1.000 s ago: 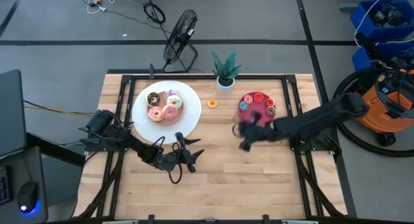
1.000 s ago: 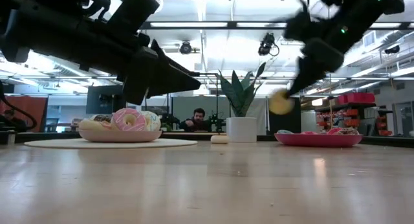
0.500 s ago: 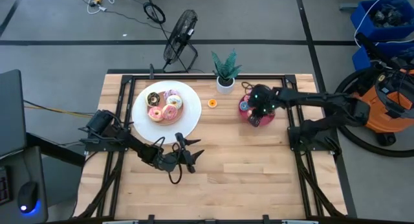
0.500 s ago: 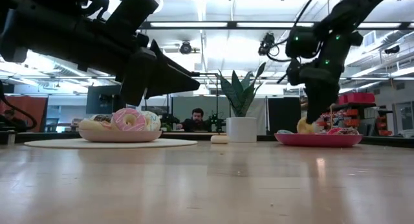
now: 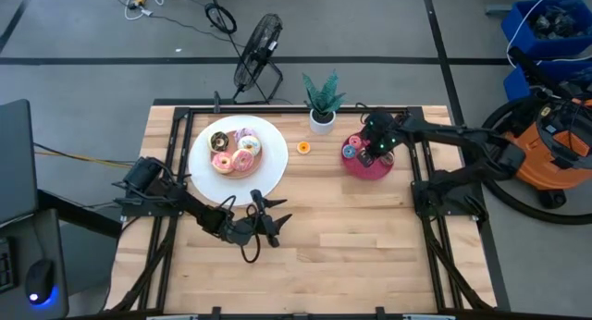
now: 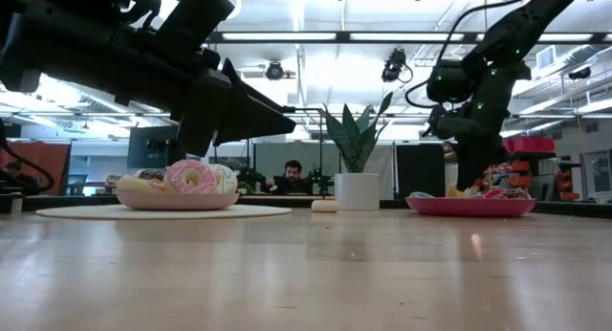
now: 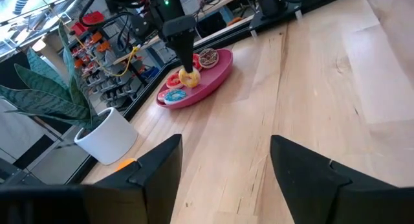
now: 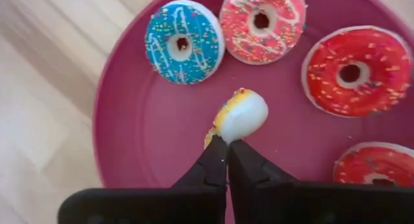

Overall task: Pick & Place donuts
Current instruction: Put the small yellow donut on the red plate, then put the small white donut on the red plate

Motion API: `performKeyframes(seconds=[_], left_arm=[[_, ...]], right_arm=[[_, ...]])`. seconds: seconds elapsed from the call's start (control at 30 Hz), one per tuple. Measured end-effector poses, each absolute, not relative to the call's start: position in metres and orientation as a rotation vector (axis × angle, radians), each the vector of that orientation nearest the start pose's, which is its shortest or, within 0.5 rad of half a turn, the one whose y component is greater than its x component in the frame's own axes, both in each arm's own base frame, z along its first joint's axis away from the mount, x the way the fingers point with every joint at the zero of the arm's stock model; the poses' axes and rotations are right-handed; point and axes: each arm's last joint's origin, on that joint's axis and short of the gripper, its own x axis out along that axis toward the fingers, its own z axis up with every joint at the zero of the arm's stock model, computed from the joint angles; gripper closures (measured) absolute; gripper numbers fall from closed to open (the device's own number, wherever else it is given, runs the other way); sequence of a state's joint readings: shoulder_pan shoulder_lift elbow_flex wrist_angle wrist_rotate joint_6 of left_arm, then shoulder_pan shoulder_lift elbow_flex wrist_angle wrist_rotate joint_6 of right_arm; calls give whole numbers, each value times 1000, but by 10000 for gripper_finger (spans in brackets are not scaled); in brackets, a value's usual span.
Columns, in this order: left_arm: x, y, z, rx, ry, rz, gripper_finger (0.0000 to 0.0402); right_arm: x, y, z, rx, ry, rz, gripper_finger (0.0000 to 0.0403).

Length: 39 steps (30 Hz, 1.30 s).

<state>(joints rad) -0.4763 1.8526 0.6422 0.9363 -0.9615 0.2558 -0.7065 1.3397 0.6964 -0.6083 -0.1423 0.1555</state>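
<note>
Wooden table (image 5: 351,237) from above: right gripper (image 5: 375,153) over the magenta dish (image 5: 356,167); left gripper (image 5: 268,218), fingers spread, empty, beside the white plate (image 5: 273,167). Level view: room, plant (image 6: 356,178). Right wrist: fingers nearly closed pinch a yellow-frosted donut (image 8: 238,115), tilted on the dish.

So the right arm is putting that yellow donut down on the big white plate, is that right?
Not quite. The right gripper, jaws shut on the yellow donut, is over the magenta dish, not the white plate. The right wrist view shows it among blue, pink and red donuts; the high view shows the plate far off by the left arm.
</note>
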Motion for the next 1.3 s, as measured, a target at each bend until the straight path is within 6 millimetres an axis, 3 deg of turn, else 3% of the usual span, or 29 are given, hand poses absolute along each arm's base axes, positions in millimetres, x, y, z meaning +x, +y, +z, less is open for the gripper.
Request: performKeyframes(seconds=[0.17,0.73,0.97,1.3], left_arm=[[293,-124,126,436,275,454,163],[293,-124,125,438,277,454,164],[293,-124,125,438,278,454,164],[292,-124,125,434,279,453,164]], right_arm=[[175,-146,170,680,1052,-474,401],[172,-151,161,684,1114,-549,388],[172,-152,164,686,1124,-551,320],[173,-157,194,676,1242,-689,183]])
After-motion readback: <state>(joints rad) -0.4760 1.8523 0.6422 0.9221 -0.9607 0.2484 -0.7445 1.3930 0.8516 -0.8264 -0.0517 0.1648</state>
